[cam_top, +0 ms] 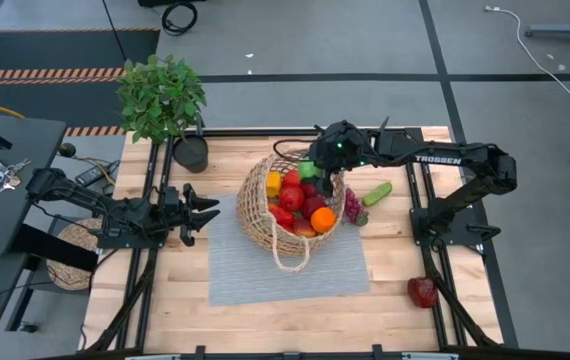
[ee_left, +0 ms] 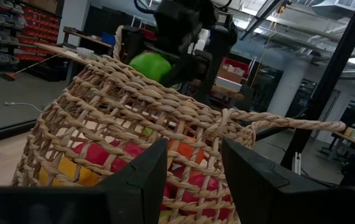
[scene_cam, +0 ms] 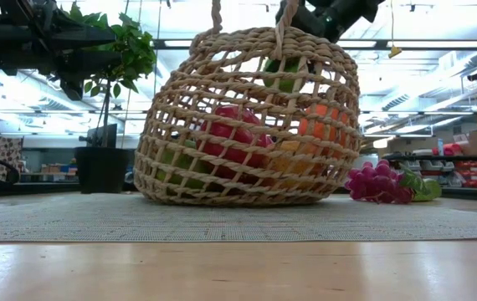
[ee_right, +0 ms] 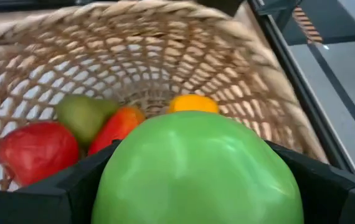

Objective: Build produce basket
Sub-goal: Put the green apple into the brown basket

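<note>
Green apple above the basket

The right gripper grips a green apple; the basket below is full, so the apple may roll out.

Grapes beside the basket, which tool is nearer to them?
Right. The right tool holds a green apple over the basket, near the grapes; the left tool sits to the left of the basket.
</note>
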Robot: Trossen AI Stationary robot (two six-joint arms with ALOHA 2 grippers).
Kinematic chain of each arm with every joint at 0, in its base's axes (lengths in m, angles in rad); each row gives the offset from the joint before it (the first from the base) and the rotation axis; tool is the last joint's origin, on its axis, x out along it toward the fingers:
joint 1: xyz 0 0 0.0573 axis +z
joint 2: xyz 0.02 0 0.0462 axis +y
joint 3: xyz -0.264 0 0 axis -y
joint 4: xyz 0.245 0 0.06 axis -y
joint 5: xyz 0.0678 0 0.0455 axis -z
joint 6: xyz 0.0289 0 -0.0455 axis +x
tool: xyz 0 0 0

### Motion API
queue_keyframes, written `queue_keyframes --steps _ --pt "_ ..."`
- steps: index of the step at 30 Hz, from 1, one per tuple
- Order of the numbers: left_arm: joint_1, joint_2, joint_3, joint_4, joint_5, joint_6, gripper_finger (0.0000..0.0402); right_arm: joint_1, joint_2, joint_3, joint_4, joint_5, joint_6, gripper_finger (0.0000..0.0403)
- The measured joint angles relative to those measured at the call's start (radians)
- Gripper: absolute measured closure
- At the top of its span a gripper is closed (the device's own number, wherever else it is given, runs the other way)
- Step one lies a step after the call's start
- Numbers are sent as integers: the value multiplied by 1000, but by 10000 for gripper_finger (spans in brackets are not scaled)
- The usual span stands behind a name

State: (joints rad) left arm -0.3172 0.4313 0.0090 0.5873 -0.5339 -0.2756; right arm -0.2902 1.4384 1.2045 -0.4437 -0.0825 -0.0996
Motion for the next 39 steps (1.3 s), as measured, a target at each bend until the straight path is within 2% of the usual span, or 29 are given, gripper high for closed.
queue_keyframes --steps 4,12,16,28,30,35,39 --pt "0 0 0 0 0 0 241 -16 0 0 23 11 10 34" --pt "0 0 0 0 0 0 241 -15 0 0 132 4 171 34" --pt "0 0 0 0 0 0 241 -14 0 0 178 -3 167 34" --pt "0 0 0 0 0 0 241 -3 0 -4 73 -7 216 34" --pt "0 0 0 0 0 0 241 1 0 -19 49 -28 196 34" --pt "0 0 0 0 0 0 241 33 0 -67 2 -178 102 34" --pt "0 0 0 0 0 0 241 82 1 -123 25 -151 26 34"
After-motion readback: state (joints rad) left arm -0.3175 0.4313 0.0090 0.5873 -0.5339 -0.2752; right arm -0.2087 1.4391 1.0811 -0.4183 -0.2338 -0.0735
